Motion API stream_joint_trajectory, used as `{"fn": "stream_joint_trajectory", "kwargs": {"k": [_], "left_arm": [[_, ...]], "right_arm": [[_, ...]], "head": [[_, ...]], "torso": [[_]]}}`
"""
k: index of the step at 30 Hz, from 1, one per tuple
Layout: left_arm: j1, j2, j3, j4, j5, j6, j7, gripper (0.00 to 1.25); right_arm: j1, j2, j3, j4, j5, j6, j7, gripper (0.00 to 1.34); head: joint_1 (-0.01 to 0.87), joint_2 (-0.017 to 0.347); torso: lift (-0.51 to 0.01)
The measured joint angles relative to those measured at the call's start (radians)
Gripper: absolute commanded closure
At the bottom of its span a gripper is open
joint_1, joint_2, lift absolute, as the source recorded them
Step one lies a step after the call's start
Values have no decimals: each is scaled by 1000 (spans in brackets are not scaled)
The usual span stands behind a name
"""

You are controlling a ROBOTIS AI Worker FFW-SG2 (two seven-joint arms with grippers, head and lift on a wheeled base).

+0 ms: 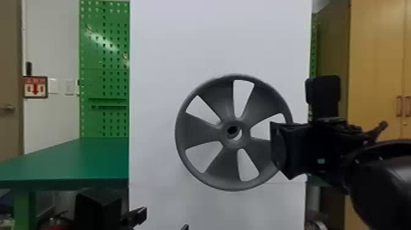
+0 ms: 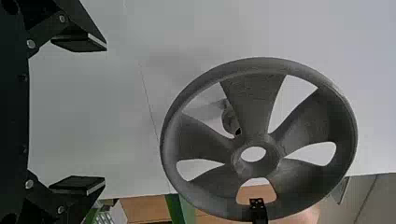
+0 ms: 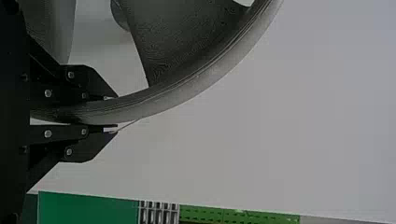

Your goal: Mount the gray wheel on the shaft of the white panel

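Note:
The gray wheel (image 1: 201, 131) stands upright before the white panel (image 1: 159, 61), its rim held on the right side by my right gripper (image 1: 277, 150). Through the hub hole a dark round spot and a pale crescent show. In the left wrist view the shaft (image 2: 229, 120) appears through a gap between spokes of the wheel (image 2: 254, 100), beside the hub and apart from it. The right wrist view has my right gripper (image 3: 112, 113) closed around the rim (image 3: 154, 102). My left gripper (image 1: 163, 218) is low at the bottom edge; its fingers are wide apart and empty in its wrist view (image 2: 103, 113).
A green table (image 1: 76, 162) stands left of the panel, with a green pegboard (image 1: 104, 67) behind it. The black shape low in front of the table is my left gripper (image 1: 98, 208). Wooden cabinets (image 1: 376, 61) rise at the right, behind my right arm.

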Motion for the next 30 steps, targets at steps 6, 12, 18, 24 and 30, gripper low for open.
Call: {"fn": "stream_joint_trajectory", "kwargs": {"k": [6, 12, 18, 24, 30], "left_arm": [[-3, 3, -3, 1, 0, 0, 0, 256], [-4, 4, -5, 2, 0, 0, 0, 256], [-5, 4, -6, 3, 2, 0, 0, 256], [-5, 5, -9, 4, 3, 0, 0, 256], [-5, 5, -10, 5, 3, 0, 0, 256]], "right_arm": [[-14, -2, -4, 44, -10, -22, 1, 1240], [-22, -9, -9, 81, -30, -50, 2, 1243], [-30, -11, -10, 103, -42, -67, 2, 1243], [-43, -17, -14, 134, -48, -85, 5, 1243], [-57, -21, -21, 177, -50, -113, 27, 1243]], "head": [[38, -13], [38, -13], [38, -13], [38, -13], [38, -13]], "torso": [[-500], [-500], [-500], [-500], [-500]]}}
